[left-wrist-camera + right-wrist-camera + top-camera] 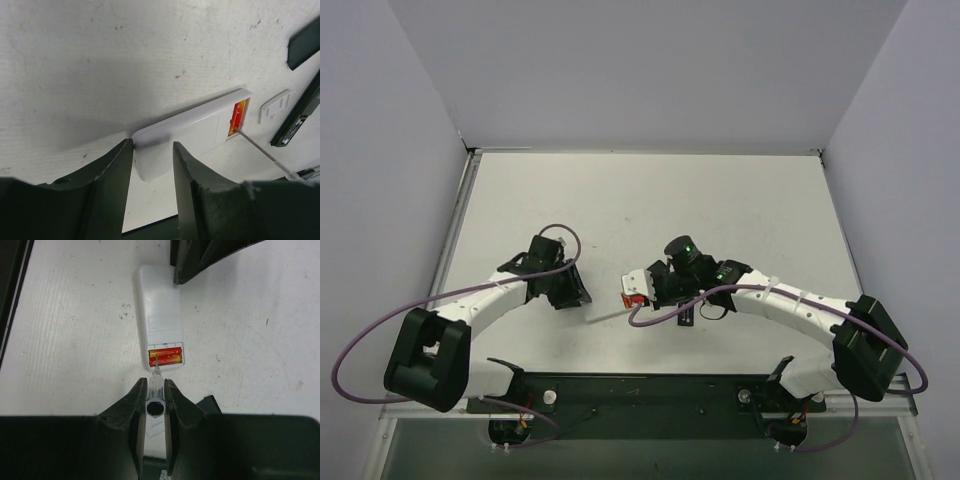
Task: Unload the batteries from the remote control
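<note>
The remote control [160, 315] that holds the batteries is a white slab lying flat on the table, also in the left wrist view [190, 132]. Its end compartment is open and shows two reddish-orange batteries [165, 355] [237, 116] [633, 298]. My right gripper [155, 390] [655, 288] is shut on a clear-handled screwdriver [155, 385]. Its thin shaft [260, 150] touches the batteries. My left gripper [152, 155] [575, 295] is open at the remote's other end. That end sits in the gap between its fingers, and one finger [200, 260] overlaps its corner.
A small whitish cover piece [275, 105] lies beside the remote's open end. A slim black bar [300, 115] and another black piece [302, 47] lie further right. A black piece [210, 402] lies near my right fingers. Walls enclose the table on three sides.
</note>
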`<act>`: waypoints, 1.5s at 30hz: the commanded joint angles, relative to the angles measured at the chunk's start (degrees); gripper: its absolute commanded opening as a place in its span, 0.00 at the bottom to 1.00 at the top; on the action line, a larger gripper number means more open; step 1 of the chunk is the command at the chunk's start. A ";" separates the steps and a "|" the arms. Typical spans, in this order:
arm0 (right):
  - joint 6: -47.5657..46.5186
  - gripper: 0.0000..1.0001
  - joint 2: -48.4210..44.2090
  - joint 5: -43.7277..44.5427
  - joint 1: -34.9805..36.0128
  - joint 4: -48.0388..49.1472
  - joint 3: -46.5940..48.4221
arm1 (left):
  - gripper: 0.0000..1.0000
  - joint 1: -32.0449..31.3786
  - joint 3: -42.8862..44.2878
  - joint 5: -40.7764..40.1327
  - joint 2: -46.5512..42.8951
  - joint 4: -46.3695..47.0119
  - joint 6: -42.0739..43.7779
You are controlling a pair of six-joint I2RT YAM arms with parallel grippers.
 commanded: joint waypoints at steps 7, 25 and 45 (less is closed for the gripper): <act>5.66 0.00 -1.75 3.15 4.75 1.35 -2.37 | 0.47 0.80 7.45 -0.27 1.47 0.25 1.81; 8.92 0.00 0.36 9.49 5.19 0.03 2.90 | 0.42 0.01 5.71 1.39 -0.56 2.69 0.49; 14.62 0.00 -0.17 13.00 10.81 -2.43 1.49 | 0.51 0.98 9.56 -3.17 -3.10 -5.56 3.22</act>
